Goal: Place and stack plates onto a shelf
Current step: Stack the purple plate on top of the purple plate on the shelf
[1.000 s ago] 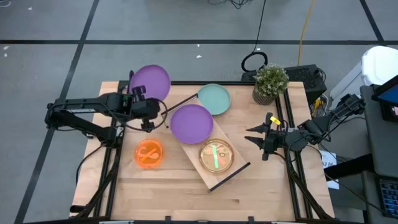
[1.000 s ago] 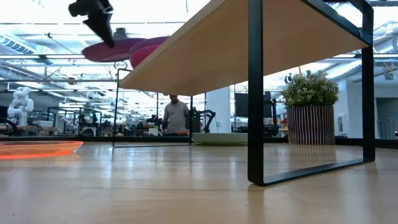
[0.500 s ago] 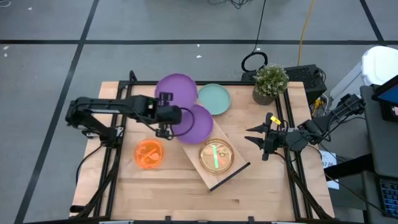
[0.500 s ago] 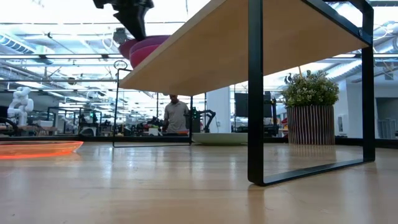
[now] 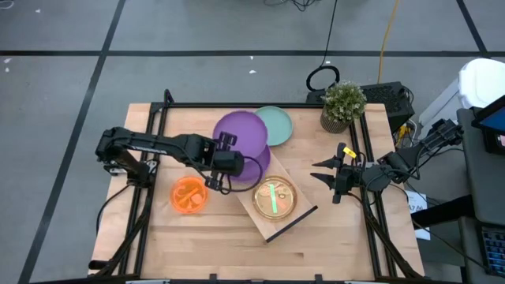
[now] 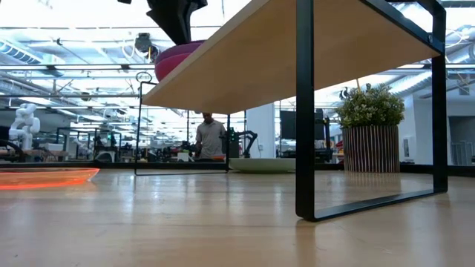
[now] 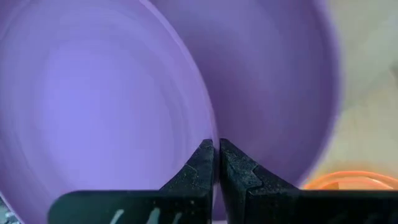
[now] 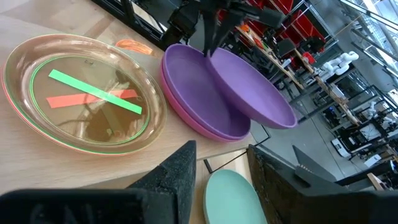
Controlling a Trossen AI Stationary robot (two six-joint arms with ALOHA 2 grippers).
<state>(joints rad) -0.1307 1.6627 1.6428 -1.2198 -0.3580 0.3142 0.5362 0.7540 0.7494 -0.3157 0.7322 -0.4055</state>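
Note:
My left gripper [image 5: 229, 164] is shut on a purple plate [image 5: 241, 132], holding it over a second purple plate [image 5: 260, 164]. That second plate lies on the shelf [image 5: 278, 227], on top of a magenta one [image 8: 208, 134]. On the shelf's near end lies a translucent plate [image 5: 274, 197] with green and red strips showing in it. An orange plate [image 5: 189, 195] lies on the table to the left, and a teal plate [image 5: 278, 125] lies at the far side. My right gripper [image 5: 322, 175] waits open at the table's right. My left gripper pinches the held purple plate's rim [image 7: 210, 134] between its two fingers, at the edge toward the table's near side. The fingers [image 8: 208, 37] slant down from the left. The plate is lifted and tilted above the purple plate on the shelf [image 8: 199, 102].
A potted plant [image 5: 343, 106] stands at the far right corner. The shelf's black frame leg [image 6: 304, 111] stands on the tabletop. Beyond the table, in the low view, a person [image 6: 210, 137] stands in the room.
My left gripper has carried the purple plate from the table's far left corner toward the right, rolling its wrist as it went. The plate now hangs over the purple plate on the shelf. The gripper has stayed shut on the rim.

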